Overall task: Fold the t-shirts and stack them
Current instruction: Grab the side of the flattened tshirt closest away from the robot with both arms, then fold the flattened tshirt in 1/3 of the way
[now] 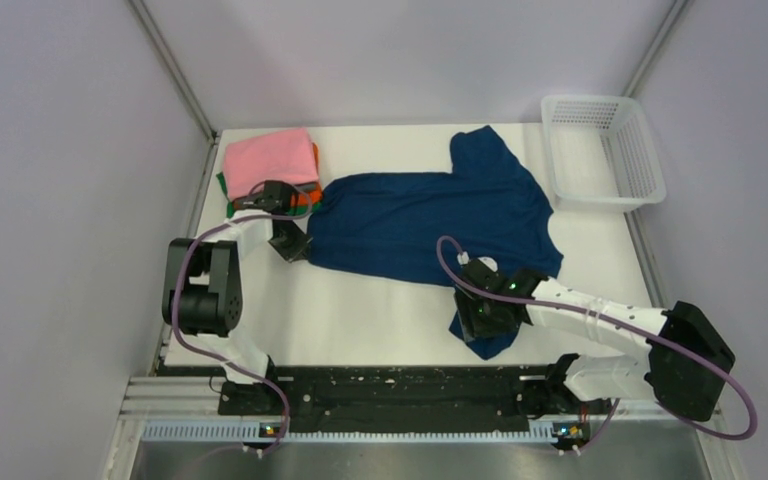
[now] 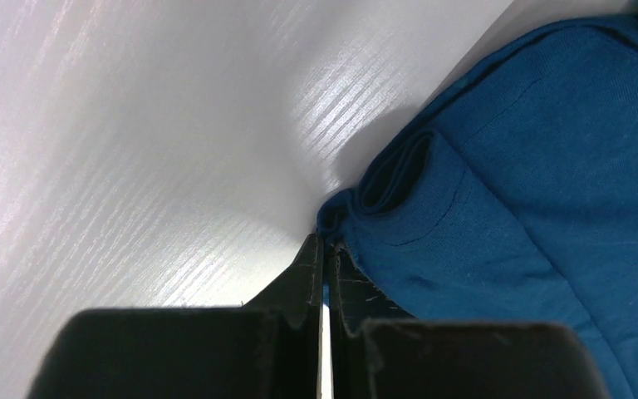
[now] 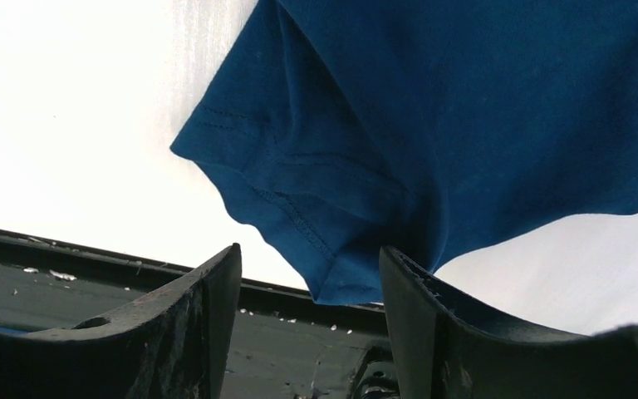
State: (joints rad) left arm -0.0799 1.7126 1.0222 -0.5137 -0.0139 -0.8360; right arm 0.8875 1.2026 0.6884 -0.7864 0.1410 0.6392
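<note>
The navy blue t-shirt [image 1: 430,215] lies spread across the middle of the table, plain side up. My left gripper [image 1: 290,245] is at its left corner. In the left wrist view my left gripper [image 2: 326,245] is shut, with a sliver of the shirt's edge [image 2: 399,208] pinched between its jaws. My right gripper [image 1: 485,315] is over the near sleeve. In the right wrist view my right gripper [image 3: 310,258] is open, and the sleeve's hem [image 3: 341,278] hangs between the two fingers. A folded pink t-shirt [image 1: 270,158] tops a stack with orange [image 1: 307,198] and green edges at the back left.
A white mesh basket [image 1: 603,150] stands at the back right of the table [image 1: 360,320]. The black base rail [image 1: 390,385] runs along the near edge, just in front of the sleeve. White walls close in the left, back and right sides.
</note>
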